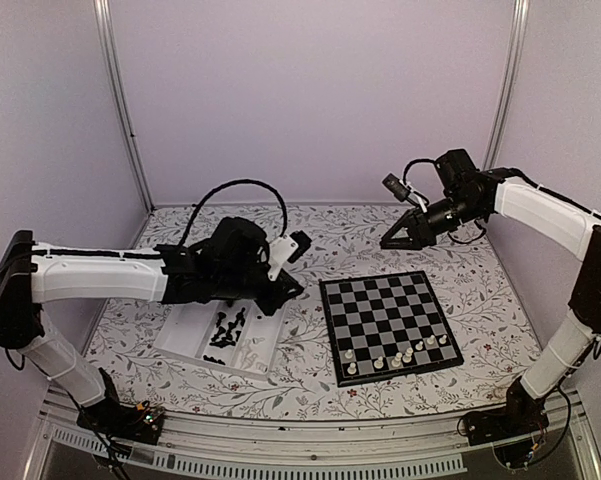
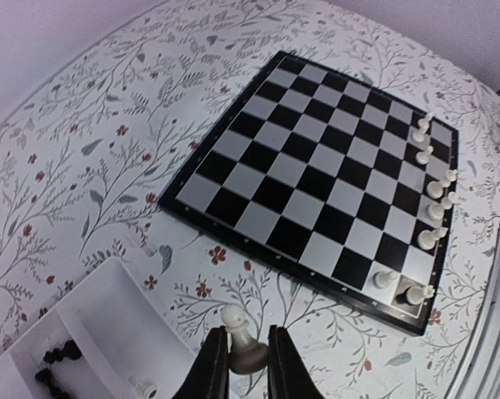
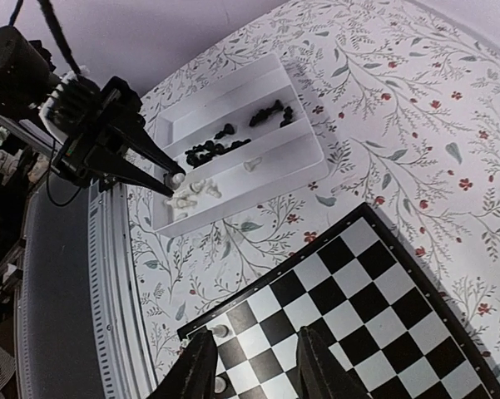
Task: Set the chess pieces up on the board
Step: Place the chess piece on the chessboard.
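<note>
The board [image 1: 388, 322] lies right of centre, with several white pieces [image 1: 408, 353] along its near edge; it also shows in the left wrist view [image 2: 316, 174] and the right wrist view [image 3: 358, 316]. My left gripper [image 2: 241, 366] is shut on a white pawn [image 2: 240, 341], held above the cloth between the tray and the board; in the top view it [image 1: 288, 283] hovers at the tray's far right end. My right gripper [image 3: 250, 370] is open and empty, raised above the board's far side [image 1: 398, 238]. Black pieces [image 1: 226, 326] and white pieces [image 3: 191, 193] lie in the tray.
A clear white tray [image 1: 185, 345] with long compartments sits left of the board on the floral cloth [image 1: 300, 390]. A black cable [image 1: 242, 186] loops over the left arm. Purple walls and metal posts [image 1: 120, 100] enclose the back and sides.
</note>
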`<state>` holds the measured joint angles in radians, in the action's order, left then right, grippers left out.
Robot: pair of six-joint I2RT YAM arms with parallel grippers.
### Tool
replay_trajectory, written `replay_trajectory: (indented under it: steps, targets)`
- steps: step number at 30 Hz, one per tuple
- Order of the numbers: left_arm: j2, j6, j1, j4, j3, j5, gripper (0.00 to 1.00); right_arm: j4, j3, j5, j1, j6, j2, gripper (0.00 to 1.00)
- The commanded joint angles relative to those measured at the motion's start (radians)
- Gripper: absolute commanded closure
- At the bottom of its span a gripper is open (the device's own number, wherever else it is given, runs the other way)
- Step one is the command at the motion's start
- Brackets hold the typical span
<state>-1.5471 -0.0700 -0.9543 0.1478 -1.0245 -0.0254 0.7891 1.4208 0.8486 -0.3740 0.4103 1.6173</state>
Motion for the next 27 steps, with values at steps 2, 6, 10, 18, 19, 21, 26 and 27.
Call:
replay_trajectory:
  steps: [2, 6, 10, 18, 19, 21, 26, 27]
  targets:
    - [-0.008, 0.068, -0.065, -0.19, -0.025, 0.057, 1.0, 0.097, 0.04, 0.177, -0.083, -0.034, 0.095, 0.63]
    - [-0.055, 0.108, -0.113, -0.189, -0.076, 0.047, 1.0, 0.123, 0.056, 0.247, -0.137, -0.027, 0.155, 0.62]
    - [-0.09, 0.134, -0.152, -0.178, -0.121, 0.029, 1.0, 0.144, 0.075, 0.276, -0.175, -0.02, 0.199, 0.61]
    - [-0.135, 0.161, -0.184, -0.164, -0.171, -0.01, 1.0, 0.212, 0.087, 0.389, -0.198, 0.035, 0.239, 0.63]
    - [-0.138, 0.163, -0.185, -0.164, -0.174, -0.012, 1.0, 0.224, 0.087, 0.395, -0.2, 0.048, 0.241, 0.63]
    - [-0.144, 0.164, -0.185, -0.165, -0.178, -0.019, 1.0, 0.239, 0.085, 0.401, -0.2, 0.071, 0.244, 0.65]
    - [-0.161, 0.165, -0.187, -0.163, -0.191, -0.053, 1.0, 0.252, 0.072, 0.405, -0.2, 0.097, 0.245, 0.71]
    - [-0.164, 0.165, -0.187, -0.163, -0.193, -0.056, 1.0, 0.252, 0.07, 0.404, -0.2, 0.097, 0.245, 0.73]
